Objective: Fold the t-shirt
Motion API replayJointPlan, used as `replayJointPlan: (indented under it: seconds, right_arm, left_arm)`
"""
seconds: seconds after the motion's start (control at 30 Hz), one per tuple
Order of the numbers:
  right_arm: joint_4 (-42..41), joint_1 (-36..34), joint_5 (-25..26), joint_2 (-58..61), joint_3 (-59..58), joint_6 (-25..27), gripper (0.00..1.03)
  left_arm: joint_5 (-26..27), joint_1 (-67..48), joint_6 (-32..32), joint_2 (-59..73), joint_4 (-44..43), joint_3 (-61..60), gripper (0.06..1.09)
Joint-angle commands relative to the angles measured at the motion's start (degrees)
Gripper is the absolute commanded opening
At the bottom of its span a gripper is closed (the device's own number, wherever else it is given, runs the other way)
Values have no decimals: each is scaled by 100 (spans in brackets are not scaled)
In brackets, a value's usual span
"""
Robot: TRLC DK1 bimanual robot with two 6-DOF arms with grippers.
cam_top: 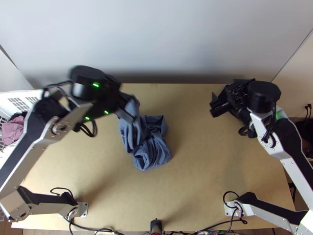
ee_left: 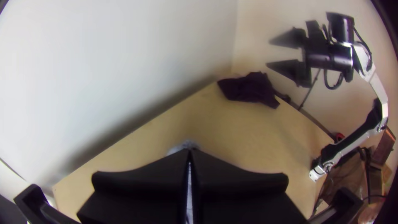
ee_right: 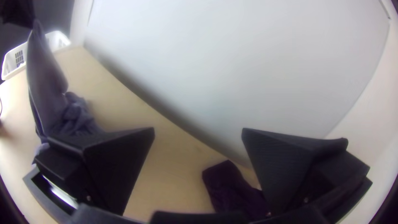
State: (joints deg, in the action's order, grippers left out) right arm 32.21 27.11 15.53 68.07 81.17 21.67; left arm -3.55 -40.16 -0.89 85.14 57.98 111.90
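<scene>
A muted slate blue is shown by the t-shirt (cam_top: 154, 150) at the centre of the top view, deepened in its creases. The surface (cam_top: 195, 188) beneath is coloured pale tan, and the wall (cam_top: 156, 35) across the top is tinted light bluish grey. At the left edge, a white basket (cam_top: 28, 94) is patterned with rows of dark slots, and dusty pink is seen on a cloth (cam_top: 13, 130). Both the left claw (cam_top: 131, 109) and the right claw (cam_top: 212, 105) are coloured black. Upper right of centre in the left wrist view, deep purple is shown by another cloth (ee_left: 248, 89).
</scene>
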Motion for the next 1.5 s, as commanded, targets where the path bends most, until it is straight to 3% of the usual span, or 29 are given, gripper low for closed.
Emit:
replayJointPlan:
  seconds: [0.0,0.17,0.3,0.47,0.53,0.57,1.0,1.47]
  right_arm:
    - [102,145,-94,13,66,13,98]
    - [198,259,-129,-40,-31,83,98]
    - [216,382,-129,-136,-110,171,98]
    - [295,391,-129,-321,-303,171,98]
    - [330,461,-129,-383,-391,188,98]
    - [339,514,-129,-409,-461,197,98]
    - [444,1376,-270,-84,-672,347,98]
    - [216,3292,-384,1613,-329,382,98]
  left_arm:
    - [399,-651,62,459,636,473,9]
    - [575,-923,71,776,1541,746,11]
    - [557,-906,273,530,1453,640,25]
    - [241,-730,141,29,1322,350,50]
    - [135,-580,36,-279,1146,-19,90]
    - [-5,-563,-61,-455,1032,-300,102]
    - [-181,668,-210,-1870,495,-2251,104]
    - [-75,1854,-166,-3338,241,-3763,104]
